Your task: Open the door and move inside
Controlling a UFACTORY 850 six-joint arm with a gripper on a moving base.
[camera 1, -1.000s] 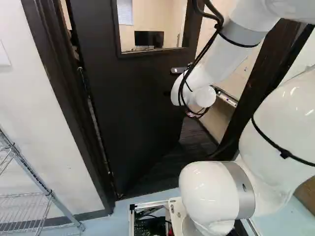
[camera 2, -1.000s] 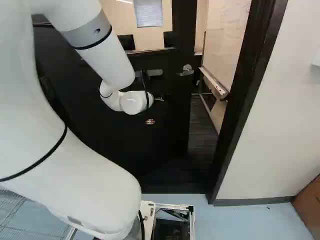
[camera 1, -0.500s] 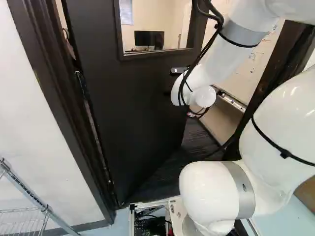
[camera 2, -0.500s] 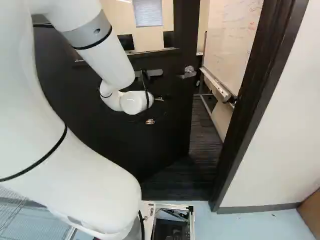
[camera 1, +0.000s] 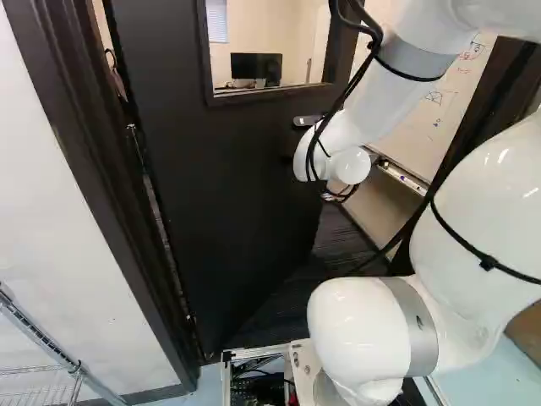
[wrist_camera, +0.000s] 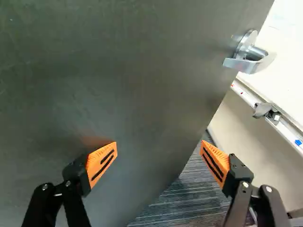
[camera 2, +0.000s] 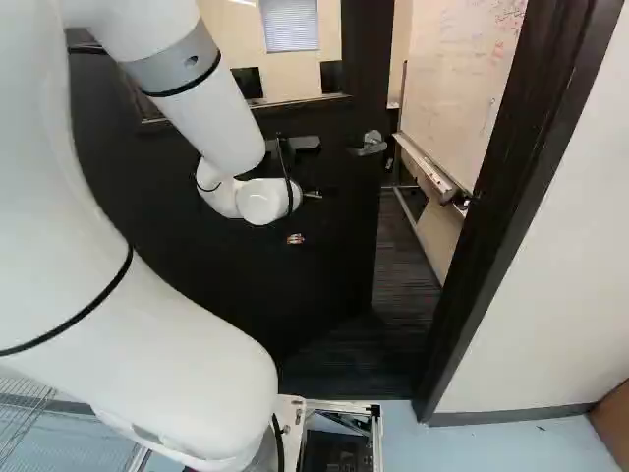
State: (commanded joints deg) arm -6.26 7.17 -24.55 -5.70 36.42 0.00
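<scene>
Dark carpet (wrist_camera: 189,201) lies beyond the door (wrist_camera: 123,80), presumably heavy and rigid, best pushed near its lever handle (wrist_camera: 244,64), with the gripper (wrist_camera: 159,143) spread before it.

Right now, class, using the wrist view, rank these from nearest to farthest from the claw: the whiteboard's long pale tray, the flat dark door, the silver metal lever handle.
1. Flat dark door: directly ahead of the claw.
2. Silver metal lever handle: near the door's free edge.
3. Long pale tray: beyond that edge.
</scene>
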